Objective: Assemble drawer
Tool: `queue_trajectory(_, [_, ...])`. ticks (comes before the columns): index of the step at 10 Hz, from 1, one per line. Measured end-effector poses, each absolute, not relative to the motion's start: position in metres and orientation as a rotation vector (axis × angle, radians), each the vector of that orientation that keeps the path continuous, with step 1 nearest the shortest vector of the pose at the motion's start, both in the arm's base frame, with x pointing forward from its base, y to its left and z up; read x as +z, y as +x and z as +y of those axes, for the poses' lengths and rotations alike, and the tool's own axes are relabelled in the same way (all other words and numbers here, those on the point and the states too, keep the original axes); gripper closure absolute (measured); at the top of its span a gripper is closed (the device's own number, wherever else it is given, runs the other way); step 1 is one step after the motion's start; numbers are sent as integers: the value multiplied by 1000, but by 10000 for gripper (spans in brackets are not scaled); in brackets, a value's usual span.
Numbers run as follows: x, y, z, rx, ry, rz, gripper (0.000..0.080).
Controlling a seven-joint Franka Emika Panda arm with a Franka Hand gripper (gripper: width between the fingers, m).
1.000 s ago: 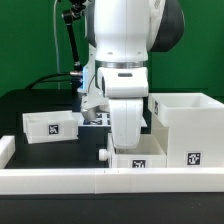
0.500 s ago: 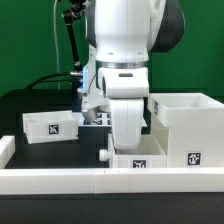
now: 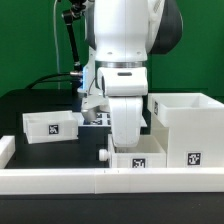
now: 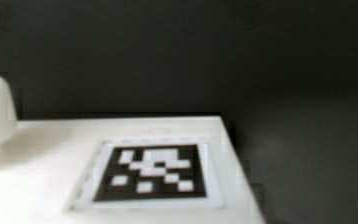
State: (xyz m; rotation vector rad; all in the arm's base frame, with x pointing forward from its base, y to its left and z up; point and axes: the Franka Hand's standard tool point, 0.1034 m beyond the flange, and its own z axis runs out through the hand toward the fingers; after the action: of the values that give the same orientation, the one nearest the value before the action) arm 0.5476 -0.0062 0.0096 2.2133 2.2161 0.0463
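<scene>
Panel (image 3: 138,160): tagged, white, on counter (image 3: 30,100) front, between tray (image 3: 50,126) and box (image 3: 186,122). Pincer (image 3: 130,143): low over panel; we cannot tell opening or hold. We judge: if it holds, keep the grip; if not, centre on edge, square up, close gently.

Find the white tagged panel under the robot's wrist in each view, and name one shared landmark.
Exterior view: the white tagged panel sits low centre, under the wrist, beside the large box.
Wrist view: the panel fills much of the picture, black table beyond.
Shared landmark: its marker tag.
</scene>
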Motion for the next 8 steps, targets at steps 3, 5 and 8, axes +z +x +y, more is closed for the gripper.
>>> queue_trajectory(3, [9,547,-5,73,2203,2206,757])
queue_trajectory(5, [9,547,-2,70,2209,2201,757])
queue_trajectory(8, [9,548,-1,68,2227,2184,757])
